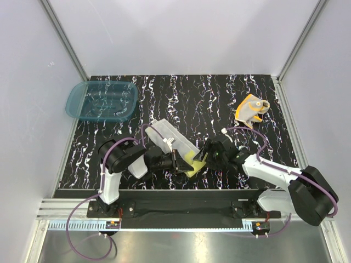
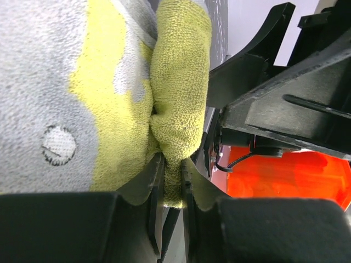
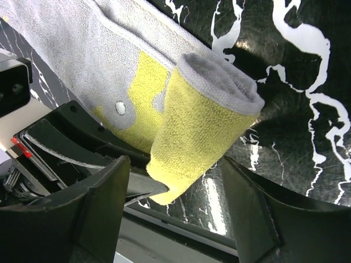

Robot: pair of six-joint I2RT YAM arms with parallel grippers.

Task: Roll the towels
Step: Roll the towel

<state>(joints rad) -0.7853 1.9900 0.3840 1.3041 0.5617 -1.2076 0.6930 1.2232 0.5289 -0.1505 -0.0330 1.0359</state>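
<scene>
Black table (image 1: pixel 181 90), white marbled streaks, pale walls on three sides.

Left arm (image 1: pixel 122 156) reaches in toward the middle of the near edge. Right arm (image 1: pixel 274 172) reaches in from the other side. The two wrists almost meet.

Teal see-through basin (image 1: pixel 101 101) at the far left corner, well apart from the arms.

Yellow towel (image 1: pixel 167 137) lies near centre, just in front of the arms. Its long part is spread flat, grey side up, running diagonally away to the left. The near end is turned up into a short, thick roll with the yellow side out and grey showing in its open end.

Orange towel (image 1: pixel 251 109) sits crumpled in a heap at the far right, touched by neither arm.

Left gripper (image 2: pixel 173 181): jaws nearly closed, pinching a thin fold of yellow cloth at the base of the roll.

Right gripper (image 3: pixel 178 183): jaws wide apart, one finger on each side of the roll, with table showing between the roll and one finger. It grips nothing.
</scene>
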